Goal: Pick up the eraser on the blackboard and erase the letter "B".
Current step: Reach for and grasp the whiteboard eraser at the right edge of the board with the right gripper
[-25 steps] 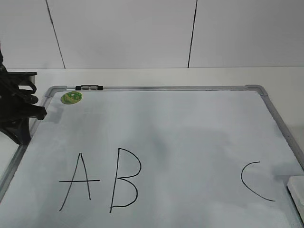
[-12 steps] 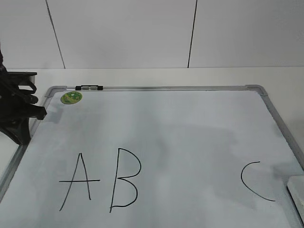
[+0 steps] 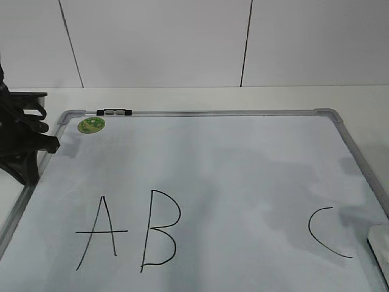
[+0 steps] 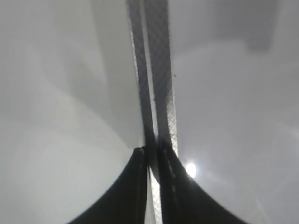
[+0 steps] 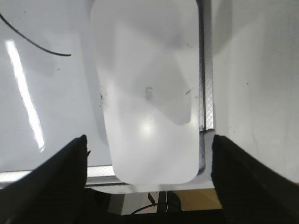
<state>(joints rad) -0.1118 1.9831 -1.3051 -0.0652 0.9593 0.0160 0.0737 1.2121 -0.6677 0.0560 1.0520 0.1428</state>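
The blackboard (image 3: 243,158) is a white board in a silver frame and lies flat. The letter "B" (image 3: 160,230) is drawn in black at the lower left, between an "A" (image 3: 100,232) and a "C" (image 3: 325,234). The eraser (image 3: 380,244), a white glossy block, lies at the board's lower right edge. In the right wrist view the eraser (image 5: 147,88) lies just ahead of my right gripper (image 5: 148,151), whose open jaws stand either side of its near end without touching it. My left gripper (image 4: 152,151) is shut and empty over the board's frame (image 4: 161,70).
The left arm (image 3: 24,146) rests by the board's left edge. A green sticker (image 3: 91,125) and a small black-and-silver clip (image 3: 114,112) are at the top left of the frame. A tail of the "C" (image 5: 37,44) runs left of the eraser. A white wall stands behind.
The shadow over the right part of the board has spread and shifted. The eraser and the left arm stay where they were.
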